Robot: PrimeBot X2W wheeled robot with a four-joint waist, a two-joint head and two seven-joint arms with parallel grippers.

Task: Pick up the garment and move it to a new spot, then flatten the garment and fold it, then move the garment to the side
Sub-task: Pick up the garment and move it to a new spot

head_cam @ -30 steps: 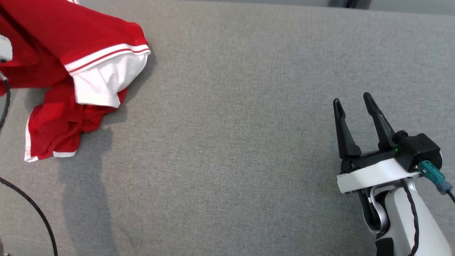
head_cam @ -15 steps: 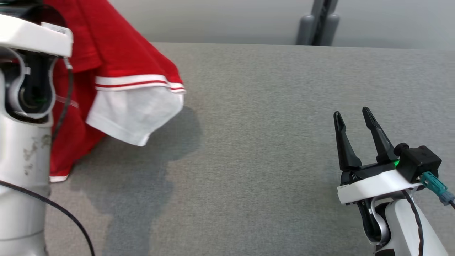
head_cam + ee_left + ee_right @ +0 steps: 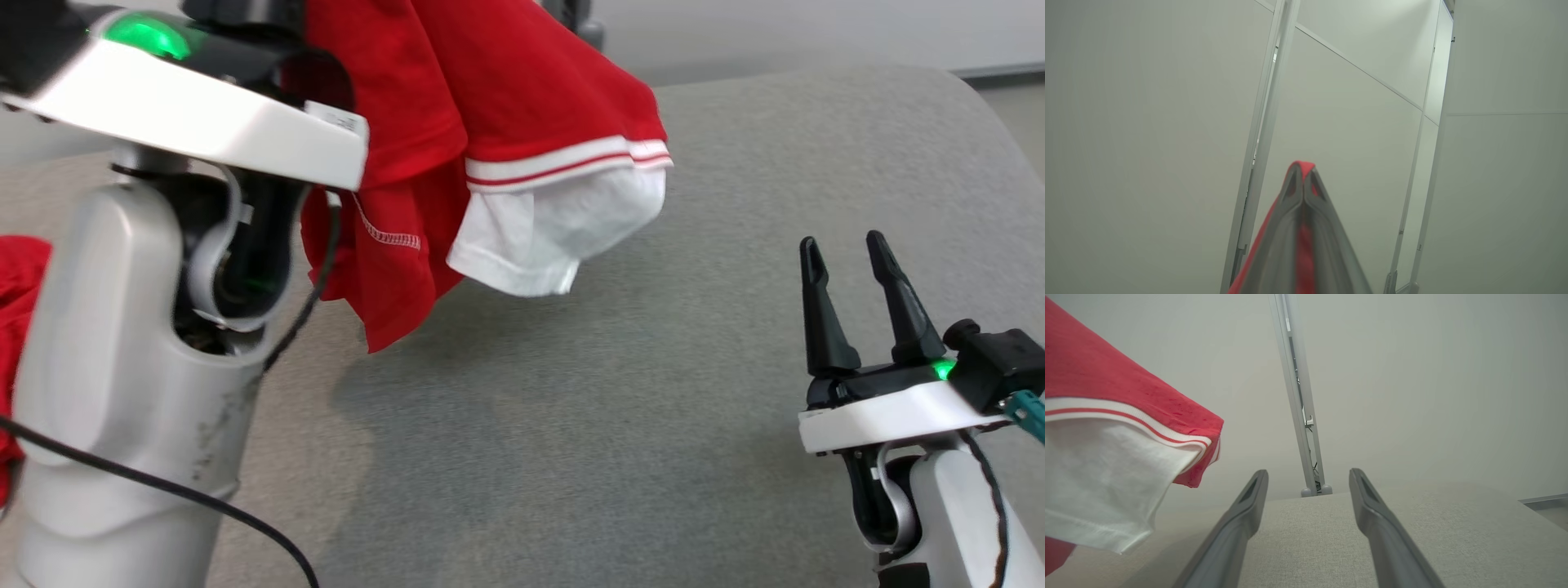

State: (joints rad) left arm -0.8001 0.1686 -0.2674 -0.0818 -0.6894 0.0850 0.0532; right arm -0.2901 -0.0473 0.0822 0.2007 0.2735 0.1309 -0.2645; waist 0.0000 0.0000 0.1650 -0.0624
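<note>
Left gripper, clenched on the red garment, holds it aloft for carrying, seemingly clear of the worktop; right gripper hovers released, ready for flattening.

The red short-sleeved shirt has left the grey fabric surface. A second ago it lay bunched at 10 o'clock of the head view, its hem spread on the cloth. Now it hangs in the air near 12 o'clock from the closed left gripper, and its white sleeve dangles clear of the surface. The pale left forearm, then barely showing at the 9 o'clock edge, now reaches from 7 to 10 o'clock. The head camera has swung too: the surface's rounded corner has come into sight at 2 o'clock. The shirt's shadow now lies nearer the centre.
</note>
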